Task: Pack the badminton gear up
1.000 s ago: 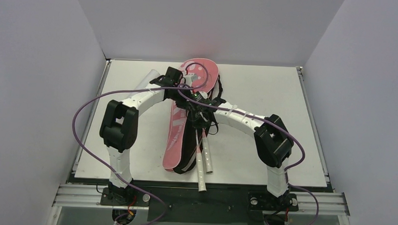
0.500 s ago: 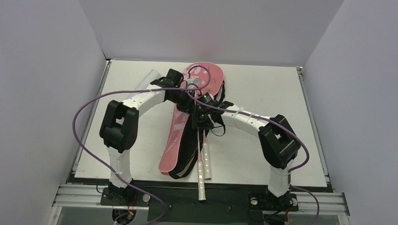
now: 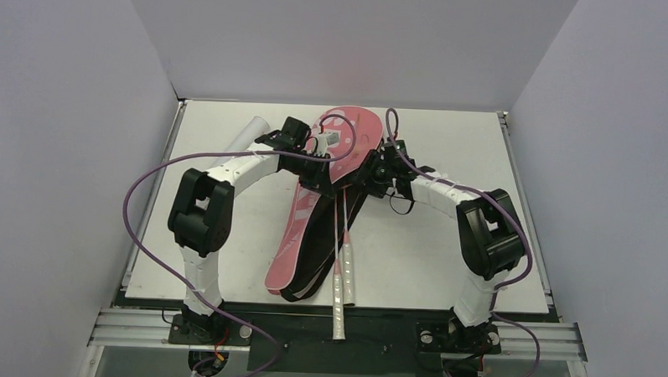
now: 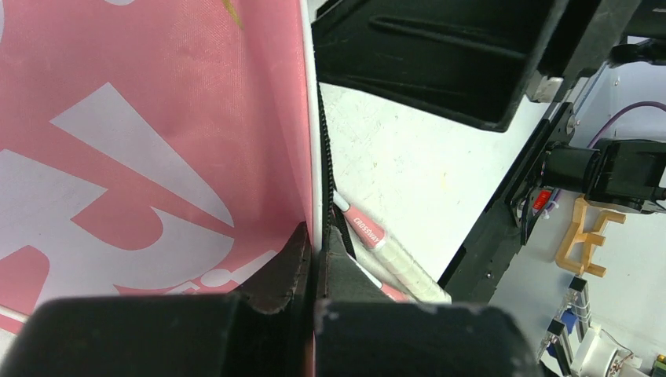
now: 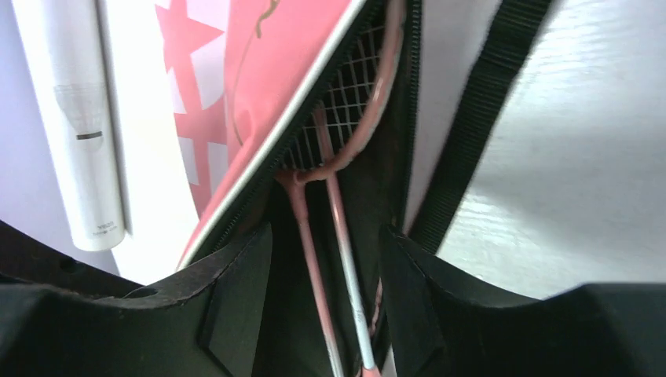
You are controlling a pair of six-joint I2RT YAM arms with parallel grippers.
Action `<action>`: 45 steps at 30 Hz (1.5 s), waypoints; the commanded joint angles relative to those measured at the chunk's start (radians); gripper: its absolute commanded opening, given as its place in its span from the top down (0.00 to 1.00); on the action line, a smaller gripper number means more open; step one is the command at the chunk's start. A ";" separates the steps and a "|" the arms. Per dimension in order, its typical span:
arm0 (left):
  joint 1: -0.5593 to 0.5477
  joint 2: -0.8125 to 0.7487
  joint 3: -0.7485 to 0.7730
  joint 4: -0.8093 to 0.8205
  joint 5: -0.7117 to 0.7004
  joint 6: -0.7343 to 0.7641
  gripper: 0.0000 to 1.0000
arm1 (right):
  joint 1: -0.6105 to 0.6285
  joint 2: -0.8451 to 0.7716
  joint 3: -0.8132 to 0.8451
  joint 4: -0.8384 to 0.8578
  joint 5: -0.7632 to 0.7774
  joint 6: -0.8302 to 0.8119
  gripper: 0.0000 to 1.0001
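Reading roughly "CROSSMAX" on one handle point(image 4: 367, 228) — two rackets point(image 5: 343, 228), one tube point(image 5: 75, 118), one pink cover point(image 4: 157, 157) — left gripper point(image 4: 314, 251) pinches cover edge; right gripper point(image 5: 322, 236) spread, empty.

Cover point(image 3: 362, 127): pink, large white lettering and star shapes, white piping, black zip, black lining.
Strap point(image 5: 481, 110): black, ribbed weave.
Rackets point(image 5: 345, 102): pink frames, white string grid, shafts pink fading to white, grips white.
Tube point(image 5: 75, 118): white, grey shuttlecock print, dark band.
Table point(image 3: 445, 259): white.
Arms point(image 3: 231, 166): white links, black joints.
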 commanded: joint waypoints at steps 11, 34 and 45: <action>-0.001 -0.066 0.001 0.017 0.054 0.018 1.00 | 0.008 0.035 -0.104 0.136 -0.054 0.061 0.57; -0.003 -0.062 0.006 0.020 0.047 0.007 1.00 | 0.006 -0.007 -0.174 0.151 -0.041 0.047 0.61; -0.004 -0.067 0.007 0.014 0.048 0.009 1.00 | 0.006 0.075 -0.157 0.246 -0.071 0.105 0.74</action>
